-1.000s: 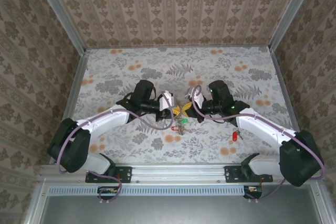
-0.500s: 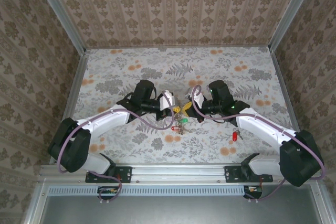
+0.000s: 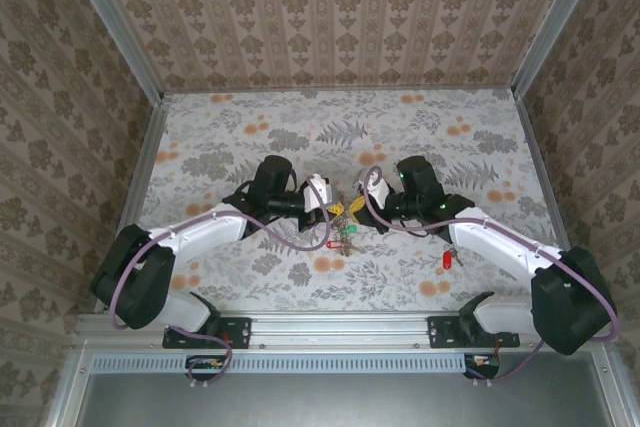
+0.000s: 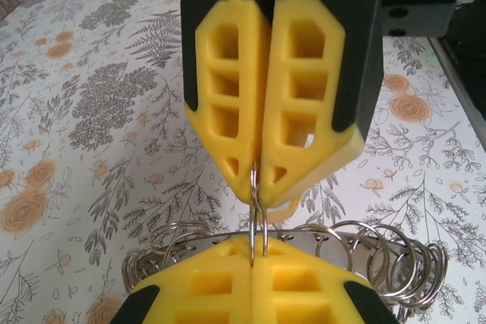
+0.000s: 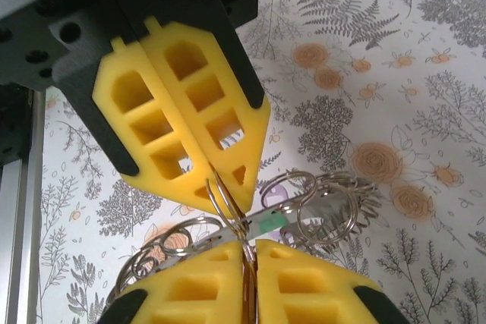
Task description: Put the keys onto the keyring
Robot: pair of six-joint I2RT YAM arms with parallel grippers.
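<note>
My two grippers meet nose to nose above the table's middle. The left gripper [image 3: 334, 208] [image 4: 258, 252] is shut on a small split ring [image 4: 258, 214] of the keyring [image 4: 380, 259]. The right gripper [image 3: 357, 205] [image 5: 249, 252] pinches the same ring [image 5: 226, 199] from the other side, with a thin gap between its pads. The keyring [image 5: 334, 202], a silvery band carrying several small rings, hangs just below the fingertips. A green key [image 3: 348, 239] and a red key [image 3: 332, 243] dangle under it. Another red key [image 3: 447, 260] lies on the table by the right arm.
The floral tabletop [image 3: 300, 137] is walled by patterned panels at the back and sides. A metal rail [image 3: 340, 327] runs along the near edge between the arm bases. The red key on the table lies close to the right forearm [image 3: 500, 242].
</note>
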